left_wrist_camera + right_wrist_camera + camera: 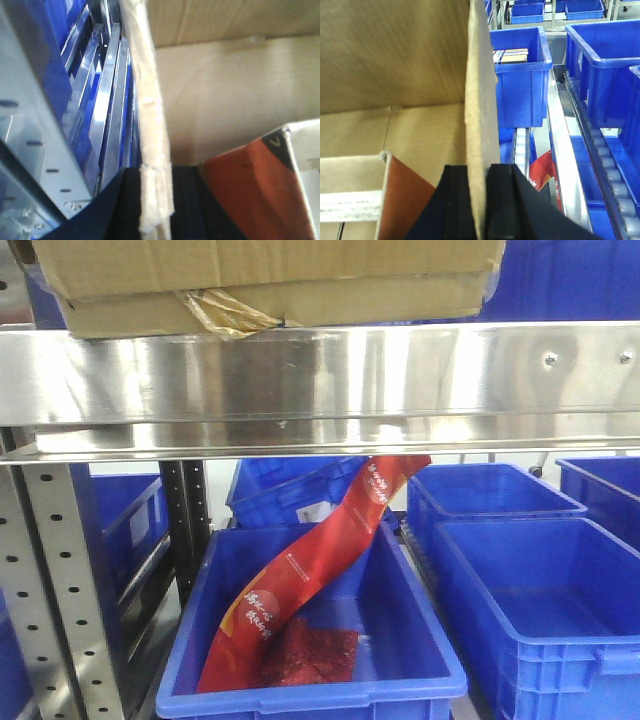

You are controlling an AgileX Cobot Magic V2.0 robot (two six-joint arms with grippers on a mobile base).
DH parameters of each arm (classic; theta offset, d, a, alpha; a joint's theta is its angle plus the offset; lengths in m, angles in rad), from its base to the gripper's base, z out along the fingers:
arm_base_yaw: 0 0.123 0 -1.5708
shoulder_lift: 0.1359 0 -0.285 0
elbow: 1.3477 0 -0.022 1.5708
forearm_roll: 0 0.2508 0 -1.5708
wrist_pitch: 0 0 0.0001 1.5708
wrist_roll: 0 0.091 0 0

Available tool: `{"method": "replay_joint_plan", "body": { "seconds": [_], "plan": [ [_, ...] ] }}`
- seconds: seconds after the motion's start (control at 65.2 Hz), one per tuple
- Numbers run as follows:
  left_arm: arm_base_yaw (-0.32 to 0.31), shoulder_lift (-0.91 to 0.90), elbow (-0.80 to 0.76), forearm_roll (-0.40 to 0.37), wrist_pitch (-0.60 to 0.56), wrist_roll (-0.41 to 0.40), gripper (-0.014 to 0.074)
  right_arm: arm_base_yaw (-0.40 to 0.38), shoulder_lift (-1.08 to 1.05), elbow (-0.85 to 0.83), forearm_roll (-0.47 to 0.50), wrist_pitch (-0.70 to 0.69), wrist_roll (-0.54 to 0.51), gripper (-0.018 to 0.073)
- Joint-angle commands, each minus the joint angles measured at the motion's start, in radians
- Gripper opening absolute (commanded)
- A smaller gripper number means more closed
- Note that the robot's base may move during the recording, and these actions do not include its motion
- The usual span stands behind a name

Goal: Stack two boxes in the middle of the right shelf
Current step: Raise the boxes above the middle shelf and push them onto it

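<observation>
1. Front view, task items: the tall box [330, 302] is at the shelf's edge at 12 o'clock, directly above the mirror-like front lip. A curl of tape [225, 312] hangs over its front face at 11 o'clock.
2. Front view, flap: the tall box's front flap is folded down over its front wall. Its top is cut off by the frame edge.
3. Front view, surroundings: a grey perforated upright [55, 580] stands at 8 o'clock. Below the shelf, a blue bin [400, 640] at 6 o'clock holds a long red strip [310, 560] leaning towards 1 o'clock. No gripper appears in this view.
4. Left wrist view: the left gripper [155, 200] is at 6 o'clock, its black fingers [125, 210] clamped on either side of a side wall of the tall box [145, 90], which runs up to 12 o'clock. An orange-and-white carton [250, 190] lies inside the box at 4 o'clock. The perforated upright [35, 150] is at 9 o'clock.
5. Right wrist view: the right gripper [482, 185] is at 6 o'clock, its fingers [455, 200] pinching the opposite wall of the tall box [480, 75]. The carton [402, 200] shows at 7 o'clock inside the box.
6. Right wrist view, outside the box: another blue bin [520, 85] stands at 1 o'clock, and a roller track [610, 175] runs at 4 o'clock.
</observation>
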Motion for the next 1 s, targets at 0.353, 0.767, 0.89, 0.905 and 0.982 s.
{"method": "replay_joint_plan", "body": {
  "seconds": [0.353,0.767,0.89,0.905,0.982],
  "plan": [
    [-0.003,0.022,0.007,0.01,-0.101,0.011,-0.0111,-0.005,0.003,-0.011,-0.028,-0.128,-0.001,-0.0151],
    [-0.003,0.022,0.007,0.01,-0.101,0.011,-0.0111,-0.005,0.003,-0.011,-0.028,-0.128,-0.001,-0.0151],
    [-0.003,0.022,0.007,0.01,-0.101,0.011,-0.0111,-0.005,0.003,-0.011,-0.028,-0.128,-0.001,-0.0151],
    [-0.003,0.022,0.007,0.01,-0.101,0.011,-0.0111,-0.005,0.003,-0.011,-0.028,-0.128,-0.001,-0.0151],
    [-0.003,0.022,0.007,0.01,-0.105,0.011,-0.0111,-0.005,0.003,-0.011,-0.028,-0.128,-0.001,-0.0151]
  ]
}}
